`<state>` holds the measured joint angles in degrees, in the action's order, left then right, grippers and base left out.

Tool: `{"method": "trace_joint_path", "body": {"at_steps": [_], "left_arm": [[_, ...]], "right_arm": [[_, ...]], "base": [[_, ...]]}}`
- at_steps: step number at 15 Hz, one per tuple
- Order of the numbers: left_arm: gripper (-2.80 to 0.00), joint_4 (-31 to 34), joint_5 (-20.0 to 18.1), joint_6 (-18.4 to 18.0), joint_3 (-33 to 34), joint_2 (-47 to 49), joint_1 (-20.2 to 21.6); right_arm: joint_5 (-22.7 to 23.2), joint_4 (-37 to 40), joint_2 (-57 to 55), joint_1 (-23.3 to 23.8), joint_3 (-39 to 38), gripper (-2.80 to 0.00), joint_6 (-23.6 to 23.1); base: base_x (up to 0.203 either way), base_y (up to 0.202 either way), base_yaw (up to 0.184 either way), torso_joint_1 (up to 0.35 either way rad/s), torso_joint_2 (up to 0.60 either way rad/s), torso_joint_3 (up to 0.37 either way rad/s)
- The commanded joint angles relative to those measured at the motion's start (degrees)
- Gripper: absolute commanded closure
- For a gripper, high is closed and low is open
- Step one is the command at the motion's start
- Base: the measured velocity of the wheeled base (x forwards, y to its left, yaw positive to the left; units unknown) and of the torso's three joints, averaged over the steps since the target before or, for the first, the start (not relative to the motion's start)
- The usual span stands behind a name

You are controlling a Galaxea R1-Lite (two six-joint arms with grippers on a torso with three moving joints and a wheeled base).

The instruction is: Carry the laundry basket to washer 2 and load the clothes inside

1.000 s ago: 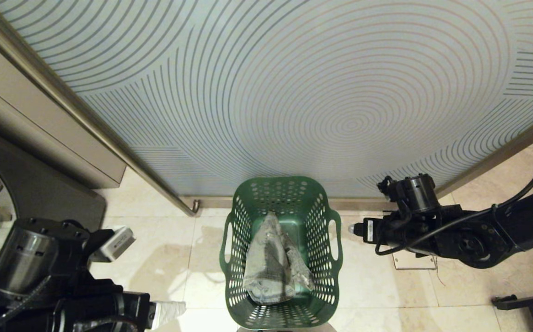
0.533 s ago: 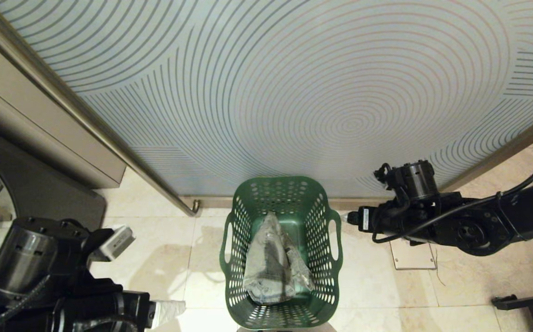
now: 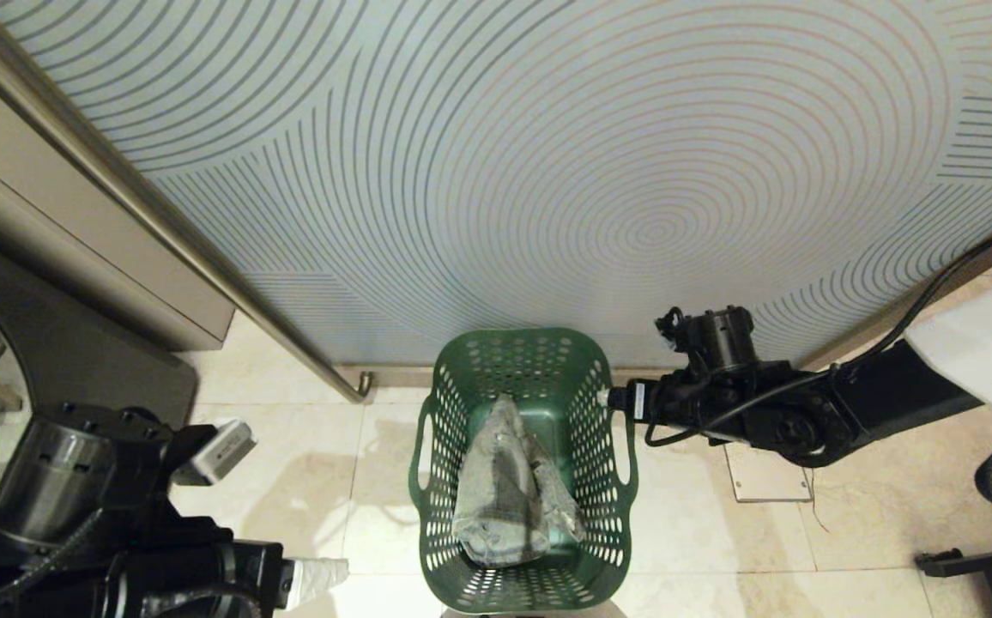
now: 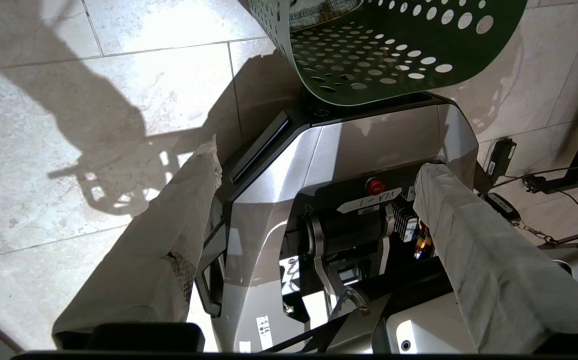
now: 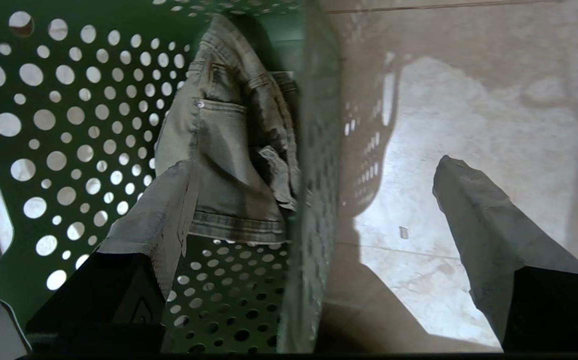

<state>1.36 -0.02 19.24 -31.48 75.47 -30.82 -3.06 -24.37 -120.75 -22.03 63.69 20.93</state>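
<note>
The dark green laundry basket (image 3: 601,481) stands on the tiled floor just in front of me, with the grey-green clothes (image 3: 509,489) crumpled inside. My right gripper (image 3: 616,399) reaches in from the right to the basket's right rim. In the right wrist view it (image 5: 311,162) is open and straddles the basket wall (image 5: 314,125): one finger inside by the clothes (image 5: 229,150), the other outside over the floor. My left gripper (image 4: 319,162) hangs open and empty at the lower left, apart from the basket (image 4: 394,50). A dark grey washer (image 3: 50,343) shows at the left edge; its number is hidden.
A frosted panel with curved lines (image 3: 547,172) rises right behind the basket, with a metal rail (image 3: 204,275) and a beige cabinet (image 3: 75,232) to its left. A metal floor plate (image 3: 769,485) lies right of the basket. My own base (image 4: 359,145) sits under the basket's near end.
My right arm has swung left from beside the basket until its open gripper sits over the right rim. The left arm, the basket and the clothes have not moved.
</note>
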Motion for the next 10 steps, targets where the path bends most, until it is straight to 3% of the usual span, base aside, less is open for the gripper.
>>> {"method": "trace_joint_path", "body": {"at_steps": [1,7,10], "left_arm": [[-2.8,-1.0,-0.1,0.2,-0.2,2.7,0.0],[-2.8,-19.2,0.8,1.3,0.5,19.5,-2.2],[-2.8,-28.9,7.0,4.4,0.2,27.9,-7.6]], "right_arm": [[0.0,-0.1,-2.7,-1.4,1.6,-2.8,0.1],[0.0,5.4,-3.7,-5.7,4.8,-2.8,0.2],[-0.1,5.4,-5.1,-5.7,4.3,-2.8,0.5]], "base": [[0.0,0.0,0.0,0.0,0.0,0.0],[0.0,0.0,0.0,0.0,0.0,0.0],[0.0,0.0,0.0,0.0,0.0,0.0]]}}
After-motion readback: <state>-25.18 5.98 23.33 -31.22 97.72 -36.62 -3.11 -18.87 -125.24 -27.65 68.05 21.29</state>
